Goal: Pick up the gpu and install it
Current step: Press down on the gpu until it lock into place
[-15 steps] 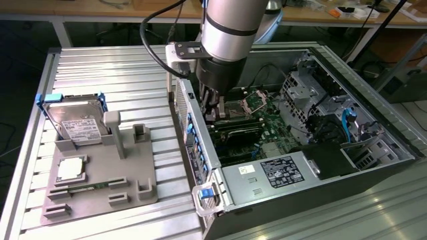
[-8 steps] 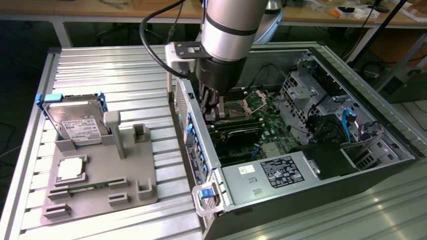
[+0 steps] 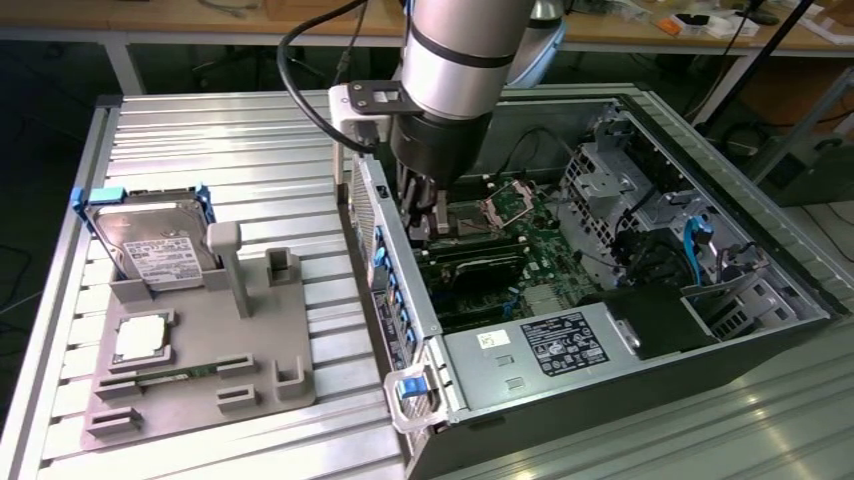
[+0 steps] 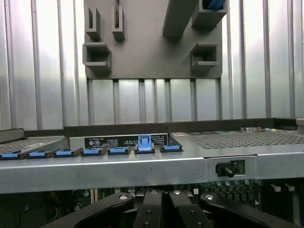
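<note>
Claw (image 3: 430, 222) shut, fingers pressed together, down inside open PC case (image 3: 747, 270) over motherboard (image 3: 514, 255), close by rear expansion-slot wall. I see dark flat piece at fingertips, likely gpu (image 3: 435, 230), upright near slots; I can't confirm grip or seating. I judge pickup done, install underway. Case's metal edge with blue slot latches (image 4: 142, 151) crowds claw. Farther off on ribbed table (image 3: 200, 130): grey fixture tray (image 3: 200, 385), hard drive (image 3: 158, 250) standing in it.
</note>
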Tool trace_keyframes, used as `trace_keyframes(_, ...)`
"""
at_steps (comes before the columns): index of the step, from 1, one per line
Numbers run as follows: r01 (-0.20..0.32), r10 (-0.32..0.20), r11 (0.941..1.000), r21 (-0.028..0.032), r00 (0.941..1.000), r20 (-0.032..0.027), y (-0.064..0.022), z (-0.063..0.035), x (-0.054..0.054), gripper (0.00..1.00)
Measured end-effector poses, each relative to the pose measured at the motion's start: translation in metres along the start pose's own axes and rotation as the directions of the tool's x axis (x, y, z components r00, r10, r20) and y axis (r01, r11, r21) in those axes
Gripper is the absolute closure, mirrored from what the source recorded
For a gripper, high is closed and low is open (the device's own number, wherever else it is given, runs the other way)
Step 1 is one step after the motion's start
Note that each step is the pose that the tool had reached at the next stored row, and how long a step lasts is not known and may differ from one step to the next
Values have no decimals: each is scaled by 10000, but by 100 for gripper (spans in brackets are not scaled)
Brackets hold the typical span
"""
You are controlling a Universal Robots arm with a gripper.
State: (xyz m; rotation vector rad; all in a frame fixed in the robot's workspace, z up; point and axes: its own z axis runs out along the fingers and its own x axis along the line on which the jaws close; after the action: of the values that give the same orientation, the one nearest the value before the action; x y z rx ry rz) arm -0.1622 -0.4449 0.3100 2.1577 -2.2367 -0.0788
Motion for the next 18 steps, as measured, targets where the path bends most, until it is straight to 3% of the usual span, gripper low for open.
trace_keyframes(5, 2, -2, 10000, -9, 10000, -16, -5, 71, 2, 89)
trace_keyframes(7, 5, -5, 10000, 26, 10000, 42, -11, 130, 0, 89)
trace_keyframes(10, -1, 1, 10000, -1, 10000, 14, -12, 115, -4, 89)
trace_keyframes(12, 1, -1, 10000, 0, 10000, 51, -50, 113, -8, 89)
trace_keyframes(15, 7, -7, 10000, -5, 9999, 153, -179, 108, -18, 89)
trace_keyframes(18, 5, -5, 10000, -15, 9999, 165, -244, 110, -21, 89)
